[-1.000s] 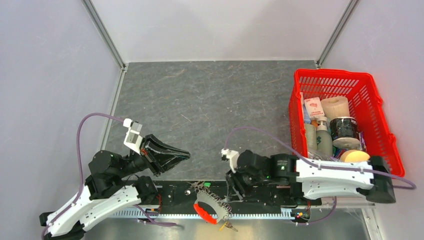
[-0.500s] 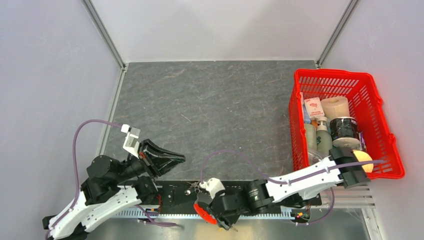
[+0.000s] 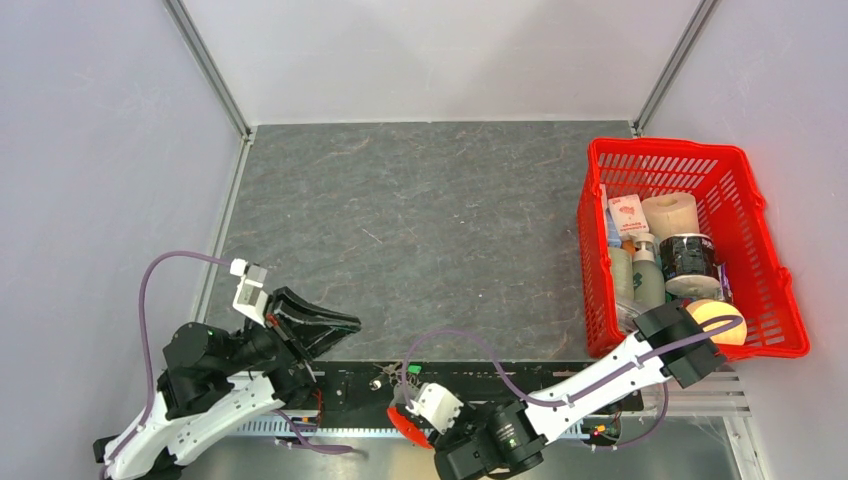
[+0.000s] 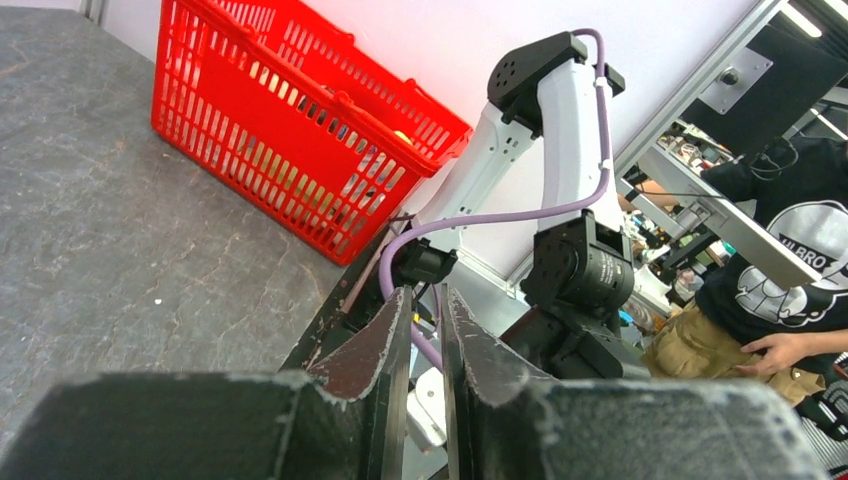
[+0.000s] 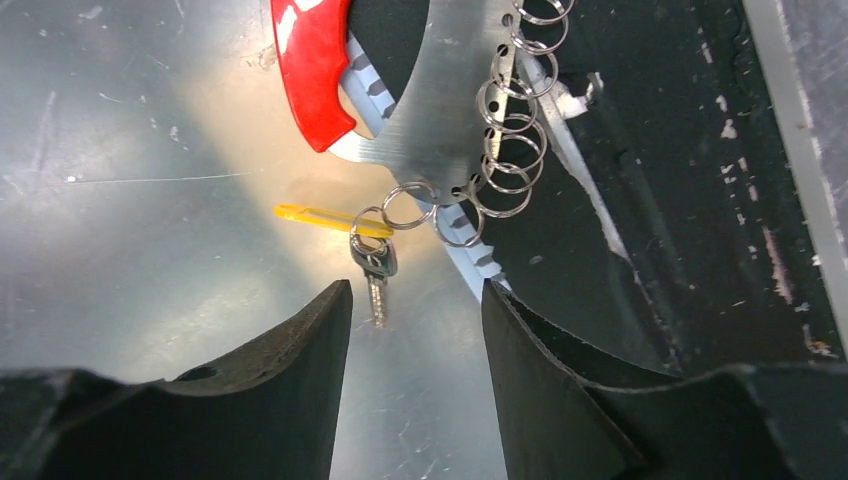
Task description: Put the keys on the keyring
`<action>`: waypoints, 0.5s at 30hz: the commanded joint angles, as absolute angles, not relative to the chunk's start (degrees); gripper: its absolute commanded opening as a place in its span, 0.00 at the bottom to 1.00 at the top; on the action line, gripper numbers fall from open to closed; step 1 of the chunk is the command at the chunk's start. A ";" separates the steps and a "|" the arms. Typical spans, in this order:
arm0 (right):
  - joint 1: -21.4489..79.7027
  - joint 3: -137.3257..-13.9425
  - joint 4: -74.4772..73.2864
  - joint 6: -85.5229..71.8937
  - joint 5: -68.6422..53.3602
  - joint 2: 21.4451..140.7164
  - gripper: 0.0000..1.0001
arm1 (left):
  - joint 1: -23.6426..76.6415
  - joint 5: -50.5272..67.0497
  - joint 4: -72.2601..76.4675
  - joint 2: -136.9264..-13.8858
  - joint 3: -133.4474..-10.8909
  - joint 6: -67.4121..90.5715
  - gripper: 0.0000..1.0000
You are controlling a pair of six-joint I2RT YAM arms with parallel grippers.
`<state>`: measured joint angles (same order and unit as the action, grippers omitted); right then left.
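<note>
The right tool (image 5: 413, 296) has its fingers well apart and empty. A small silver key (image 5: 375, 270) lies just ahead, between its fingertips. The yellow tag (image 5: 318, 215) and the keyring (image 5: 505, 130) chain lie beyond it, with the red fob (image 5: 315, 70) farther ahead and to the left. The left tool (image 4: 425, 298) hangs above the tabletop (image 4: 120, 230), fingers slightly apart, holding nothing.

Top overhead, wide; left wrist high, shares basket (image 4: 250, 120); right wrist close, downward.

We have swung our right fingers (image 5: 300, 380) down over the yellow-tagged key (image 5: 374, 262) — parted a little wider now. Our left fingers (image 4: 375, 360) drew back leftward.
</note>
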<state>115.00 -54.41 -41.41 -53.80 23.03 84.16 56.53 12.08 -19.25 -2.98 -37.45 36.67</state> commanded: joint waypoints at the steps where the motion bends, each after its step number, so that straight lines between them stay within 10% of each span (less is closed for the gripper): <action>1: 116.47 -53.77 -41.22 -49.79 29.65 84.35 0.59 | 56.43 11.11 -19.28 -1.70 -35.46 38.06 0.23; 15: 120.38 -51.76 -29.12 -35.18 30.59 87.72 0.57 | 56.43 12.17 -18.41 -4.69 -35.25 35.70 0.26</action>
<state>119.04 -51.99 -34.09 -40.64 27.68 86.65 56.53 12.03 -19.64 -3.09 -34.63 36.62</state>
